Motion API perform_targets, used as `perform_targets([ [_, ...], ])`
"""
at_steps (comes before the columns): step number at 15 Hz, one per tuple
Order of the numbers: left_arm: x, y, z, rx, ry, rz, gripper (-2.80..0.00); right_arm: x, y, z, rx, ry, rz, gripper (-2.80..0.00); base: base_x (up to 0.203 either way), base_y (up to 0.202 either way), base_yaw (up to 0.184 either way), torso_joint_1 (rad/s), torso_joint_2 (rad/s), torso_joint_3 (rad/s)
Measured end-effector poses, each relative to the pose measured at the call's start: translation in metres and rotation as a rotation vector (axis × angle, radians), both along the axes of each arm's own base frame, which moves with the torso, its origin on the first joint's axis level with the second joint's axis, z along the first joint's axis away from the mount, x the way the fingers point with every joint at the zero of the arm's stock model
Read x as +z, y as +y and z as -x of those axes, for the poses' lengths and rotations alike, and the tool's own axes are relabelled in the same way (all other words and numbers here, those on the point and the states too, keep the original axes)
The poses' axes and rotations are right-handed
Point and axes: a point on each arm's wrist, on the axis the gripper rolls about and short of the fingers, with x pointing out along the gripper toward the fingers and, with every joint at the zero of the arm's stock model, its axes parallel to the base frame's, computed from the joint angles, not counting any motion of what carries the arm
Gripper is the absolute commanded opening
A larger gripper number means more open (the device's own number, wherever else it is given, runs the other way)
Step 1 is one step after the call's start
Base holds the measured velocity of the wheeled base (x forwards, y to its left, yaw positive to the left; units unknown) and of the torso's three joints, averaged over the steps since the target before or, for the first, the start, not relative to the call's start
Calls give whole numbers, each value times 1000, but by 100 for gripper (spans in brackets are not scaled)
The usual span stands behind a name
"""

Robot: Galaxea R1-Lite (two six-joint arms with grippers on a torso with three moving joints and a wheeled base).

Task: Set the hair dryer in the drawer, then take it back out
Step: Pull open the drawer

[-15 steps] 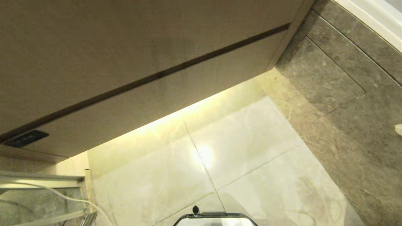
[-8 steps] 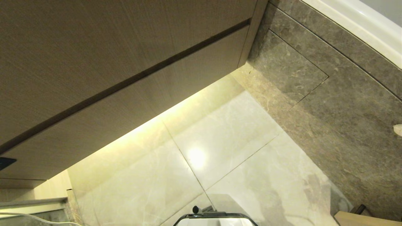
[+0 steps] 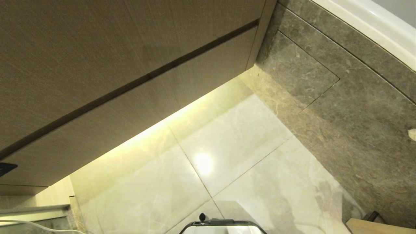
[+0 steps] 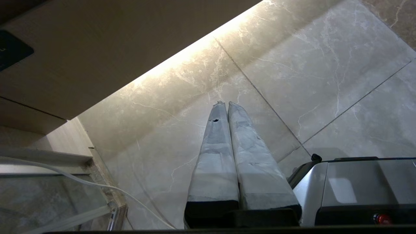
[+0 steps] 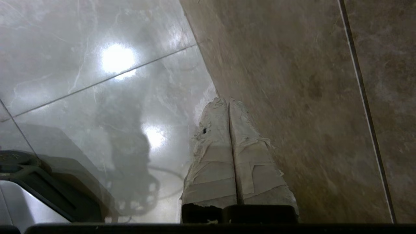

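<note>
- two head views apart, the whole scene has slid left and down since a second ago, which reads as camera motion; nothing has changed over the last half second.
- drawer [image 3: 136, 126] is shut, its wood-grain front under the taller panel [image 3: 97, 48], small dark label [image 3: 6, 168] at the left edge.
- hair dryer is in no view.
- left tool [image 4: 224, 104] hangs over the pale floor tiles [image 4: 292, 65], fingers pressed together, holding nothing.
- right tool [image 5: 227, 100] likewise closed and empty, over the floor beside the darker stone [image 5: 292, 81].
</note>
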Motion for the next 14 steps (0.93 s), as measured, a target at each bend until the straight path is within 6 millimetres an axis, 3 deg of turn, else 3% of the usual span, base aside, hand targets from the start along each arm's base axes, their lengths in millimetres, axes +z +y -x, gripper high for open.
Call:
perform_targets([
  [10,0,0,0,-1,0,0,-280,0,0,1,0,4,0,-280,2,-8,158,2,1,3],
  [14,0,0,0,0,-1,0,-280,0,0,2,2,4,3,-280,0,-1,24,0,0,1],
])
